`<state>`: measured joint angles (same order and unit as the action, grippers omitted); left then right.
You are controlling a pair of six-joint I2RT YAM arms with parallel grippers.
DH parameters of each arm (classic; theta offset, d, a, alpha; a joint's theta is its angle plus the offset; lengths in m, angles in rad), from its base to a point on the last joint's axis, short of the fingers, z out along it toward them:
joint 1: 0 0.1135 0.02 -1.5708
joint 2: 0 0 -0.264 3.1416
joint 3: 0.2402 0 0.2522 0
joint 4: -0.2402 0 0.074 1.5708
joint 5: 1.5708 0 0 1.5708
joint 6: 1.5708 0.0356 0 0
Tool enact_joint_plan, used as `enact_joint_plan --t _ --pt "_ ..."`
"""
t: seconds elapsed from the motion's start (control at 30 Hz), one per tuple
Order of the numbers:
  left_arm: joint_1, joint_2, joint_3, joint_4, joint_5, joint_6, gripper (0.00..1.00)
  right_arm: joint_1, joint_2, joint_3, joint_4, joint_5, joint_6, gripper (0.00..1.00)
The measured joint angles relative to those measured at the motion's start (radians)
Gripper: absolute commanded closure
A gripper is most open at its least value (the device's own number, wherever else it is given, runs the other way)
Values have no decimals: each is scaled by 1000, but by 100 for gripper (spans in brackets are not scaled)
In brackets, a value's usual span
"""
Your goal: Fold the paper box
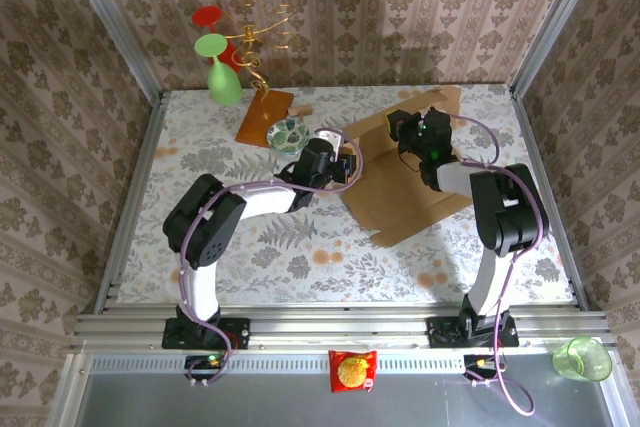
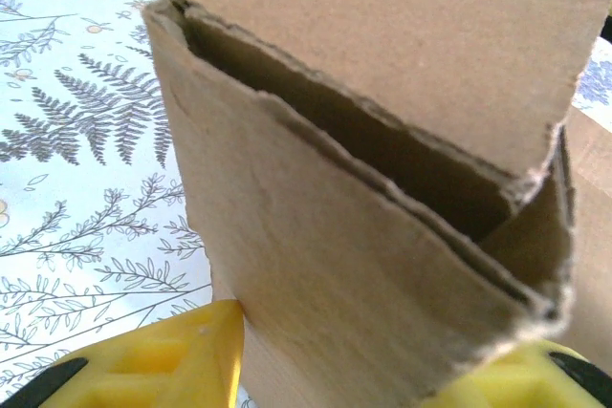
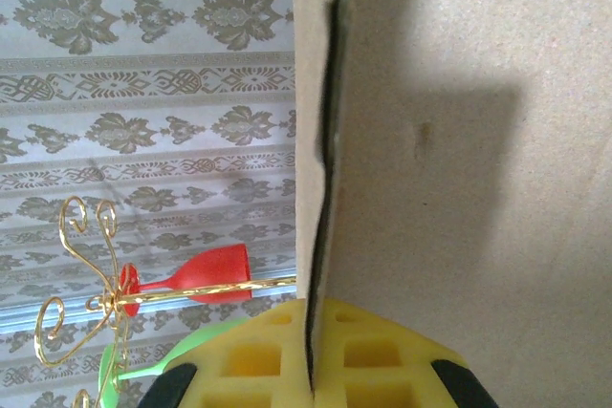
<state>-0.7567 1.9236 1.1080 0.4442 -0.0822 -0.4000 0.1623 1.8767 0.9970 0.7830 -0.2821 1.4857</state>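
1. The paper box (image 1: 410, 202) lies on the right half of the table (image 1: 250, 247), between my two grippers and well clear of the near edge.
2. Orientation: the sheet sits skewed to the table edges. One corner points toward the arm bases, and its near and far edges both slant up toward the far right. My arms cover the middle, so I cannot say which way its long axis runs.
3. My left gripper (image 1: 345, 162) is at the sheet's left edge. In the left wrist view the gripper (image 2: 382, 375) has a raised, doubled wall of the paper box (image 2: 335, 265) standing between its yellow fingers (image 2: 153, 370). The left finger touches the cardboard, and I judge the wall to be not yet pinched.
4. That wall stands upright off the table. Its layers gape apart along the torn top edge.
5. My right gripper (image 1: 408, 127) is at the far part of the sheet. In the right wrist view the gripper (image 3: 311, 370) has its pads (image 3: 249, 360) pressed together on a thin panel of the paper box (image 3: 459, 188), seen edge-on and running vertically.
6. Also noted: at far left, a gold wire stand (image 1: 262, 37) with a red glass (image 1: 208, 15) and a green glass (image 1: 222, 77), and a small patterned dish (image 1: 290, 132) just beside its base.
7. On the near ledge: a snack packet (image 1: 352, 369) and a green cup (image 1: 582, 359).
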Motion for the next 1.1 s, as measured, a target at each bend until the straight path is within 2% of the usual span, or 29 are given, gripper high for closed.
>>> enact_joint_plan --t 0.2,0.53,0.73,0.9,1.03,1.1 --pt "-10 32 29 -3 -72 -26 52 8 0 -7 14 20 22 100" --pt "-16 87 67 -18 -143 -61 57 17 -6 -13 14 21 37 100" --pt "-28 119 150 -111 -220 -83 75 17 -11 -29 25 55 46 100" --pt "-40 154 243 -226 -309 -110 85 18 -13 -34 28 94 67 100" --pt "-48 175 304 -312 -369 -138 100 24 -21 -41 24 118 83 100" --pt "-50 181 327 -351 -388 -146 100 29 -25 -45 22 127 90 100"
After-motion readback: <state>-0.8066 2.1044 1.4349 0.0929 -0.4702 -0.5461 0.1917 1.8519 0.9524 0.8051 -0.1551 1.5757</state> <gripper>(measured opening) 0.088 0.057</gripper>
